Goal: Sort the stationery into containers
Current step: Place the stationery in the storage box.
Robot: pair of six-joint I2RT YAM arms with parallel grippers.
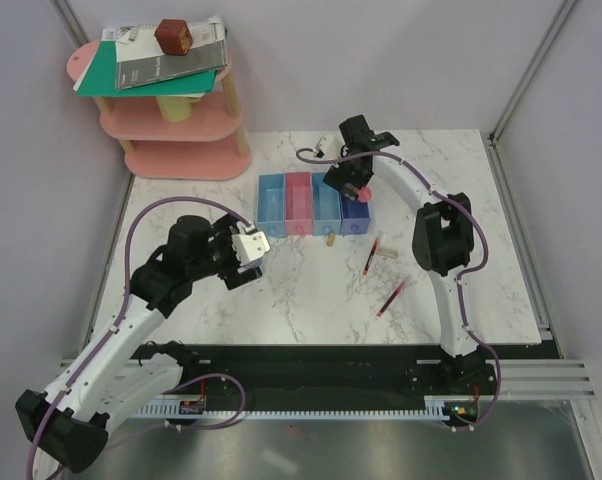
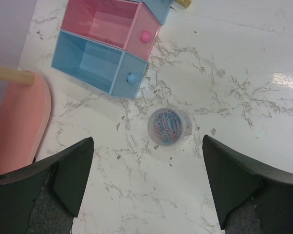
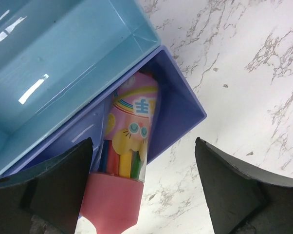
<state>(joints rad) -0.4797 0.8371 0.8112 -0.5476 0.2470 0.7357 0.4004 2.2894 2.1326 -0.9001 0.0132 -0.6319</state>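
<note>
Over the purple-blue bin [image 3: 178,102], the right claw [image 3: 142,144] stands apart on either side of the pink-yellow tube [image 3: 132,131]; tube leans inside that bin, pink cap past its rim; left claw [image 2: 147,138] spread wide above the round clear piece [image 2: 169,126], well left of that bin.

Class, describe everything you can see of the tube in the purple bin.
The tube is clear plastic with a pink-and-yellow cartoon label, a pink cap and coloured sticks inside. It leans tilted in the purple bin, with the cap end jutting over the rim. The right gripper stands open around the cap end.
</note>
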